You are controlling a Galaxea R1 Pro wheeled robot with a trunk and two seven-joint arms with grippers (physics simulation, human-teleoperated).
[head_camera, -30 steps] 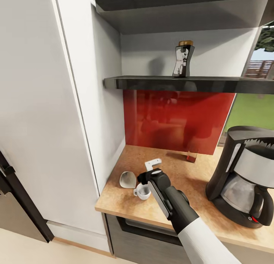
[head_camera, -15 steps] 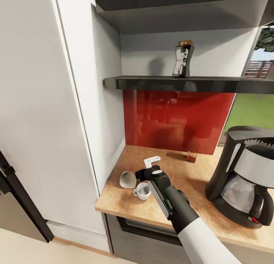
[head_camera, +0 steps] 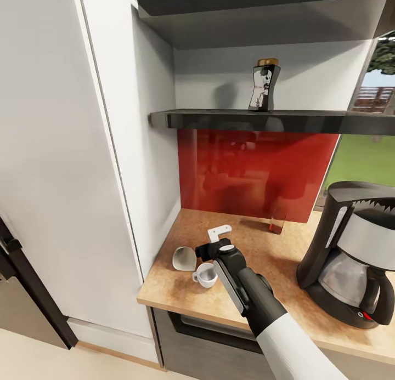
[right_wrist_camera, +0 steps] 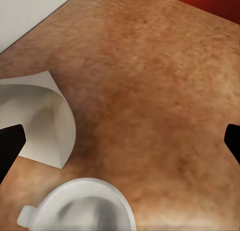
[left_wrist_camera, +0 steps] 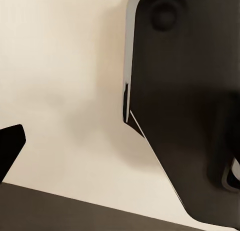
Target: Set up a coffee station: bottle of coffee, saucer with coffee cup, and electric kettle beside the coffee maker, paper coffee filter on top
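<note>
In the head view's lower centre, the right gripper (head_camera: pixel 211 255) hung spread wide and empty just above the coffee cup (head_camera: pixel 206 274) on the kitchen countertop (head_camera: pixel 263 259), apparently with the paper coffee filter (head_camera: pixel 183 257) just left.

Red backsplash (head_camera: pixel 258 171) behind — perhaps glossy; white cabinet (head_camera: pixel 60 160) beside.

Tall white cabinet panel (head_camera: pixel 60 149) fills my left side, running down to a pale floor (head_camera: pixel 33 358). Glossy red backsplash (head_camera: pixel 258 171) sits under a dark slab, white wall (head_camera: pixel 307 78) above it. A window opening (head_camera: pixel 370 149) at far right shows green lawn, a tree and fence. Dark glossy drawer front (head_camera: pixel 208 341) below. Light is even and soft.
</note>
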